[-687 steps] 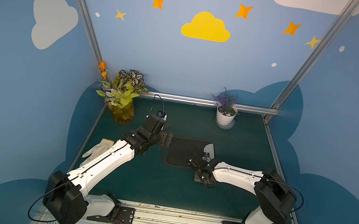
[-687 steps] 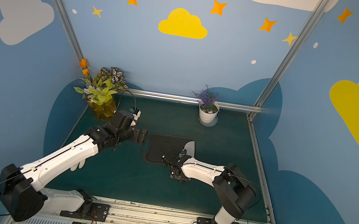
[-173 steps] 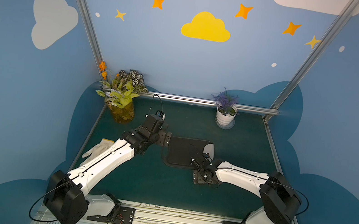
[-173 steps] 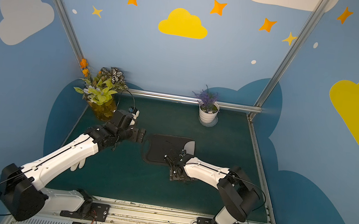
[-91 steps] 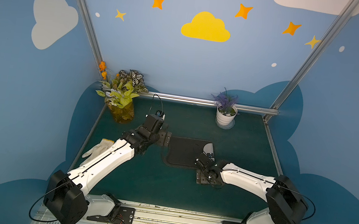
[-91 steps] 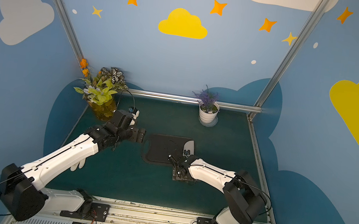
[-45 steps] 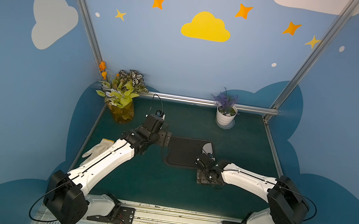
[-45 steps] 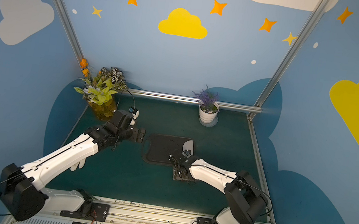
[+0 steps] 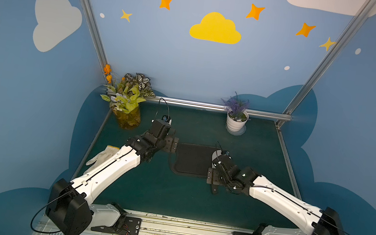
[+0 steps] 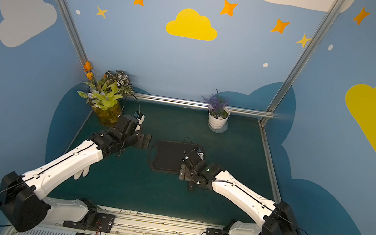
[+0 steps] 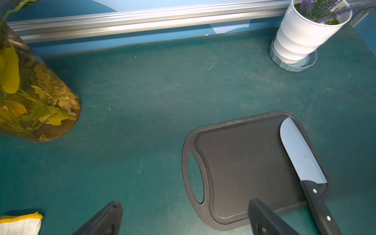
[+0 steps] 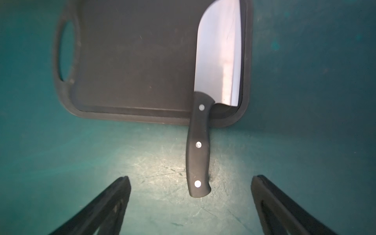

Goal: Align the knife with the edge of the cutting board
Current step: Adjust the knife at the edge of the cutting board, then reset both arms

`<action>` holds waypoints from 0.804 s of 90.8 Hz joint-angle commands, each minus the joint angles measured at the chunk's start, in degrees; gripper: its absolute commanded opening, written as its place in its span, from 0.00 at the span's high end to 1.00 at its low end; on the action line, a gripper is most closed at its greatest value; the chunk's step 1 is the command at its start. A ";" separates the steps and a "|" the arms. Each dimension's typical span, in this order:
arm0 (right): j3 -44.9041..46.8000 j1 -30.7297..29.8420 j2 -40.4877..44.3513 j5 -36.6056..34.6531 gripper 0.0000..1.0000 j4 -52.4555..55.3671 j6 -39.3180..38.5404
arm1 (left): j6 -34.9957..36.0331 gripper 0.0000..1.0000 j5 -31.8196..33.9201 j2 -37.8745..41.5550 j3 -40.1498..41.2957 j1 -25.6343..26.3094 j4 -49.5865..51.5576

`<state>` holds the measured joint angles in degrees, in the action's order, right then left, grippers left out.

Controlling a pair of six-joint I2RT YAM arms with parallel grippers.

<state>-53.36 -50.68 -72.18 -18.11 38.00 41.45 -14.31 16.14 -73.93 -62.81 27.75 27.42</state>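
The black cutting board [image 9: 191, 159] [image 10: 167, 156] lies flat on the green mat, its handle slot [image 11: 195, 179] toward my left arm. The knife [image 12: 219, 61] [image 11: 299, 150] rests with its silver blade on the board, straight side along the grooved short edge opposite the slot. Its black handle [image 12: 198, 142] sticks out over the board's near edge onto the mat. My right gripper [image 12: 190, 179] [image 9: 213, 176] is open over the handle's end, both fingers apart from it. My left gripper [image 11: 185, 203] [image 9: 171, 145] is open and empty just outside the slot end.
A glass vase of flowers [image 9: 127, 114] stands at the back left and a white pot of lavender [image 9: 236, 122] at the back right, before an aluminium rail [image 9: 208, 106]. A white glove [image 9: 103, 156] lies under my left arm.
My right arm has swung its elbow out to the right and lower, while its open gripper stays by the board's near right corner. The left arm, board and knife look unmoved.
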 commanded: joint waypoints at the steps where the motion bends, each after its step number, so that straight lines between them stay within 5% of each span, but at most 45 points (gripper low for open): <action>1: -0.93 0.67 4.36 -3.37 0.02 0.96 0.67 | 0.15 0.00 2.06 0.27 -0.93 -1.04 0.14; 20: -2.30 5.11 10.20 -2.68 0.02 0.67 -6.88 | -0.30 0.00 4.16 2.25 1.18 -3.27 -2.44; 73: -10.27 37.20 10.12 13.15 0.02 0.92 -17.30 | -0.83 0.00 7.81 2.81 8.62 -14.69 -11.00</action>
<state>-62.17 -17.45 -60.77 -8.47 38.46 26.74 -15.62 22.72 -71.96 -55.53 14.68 20.08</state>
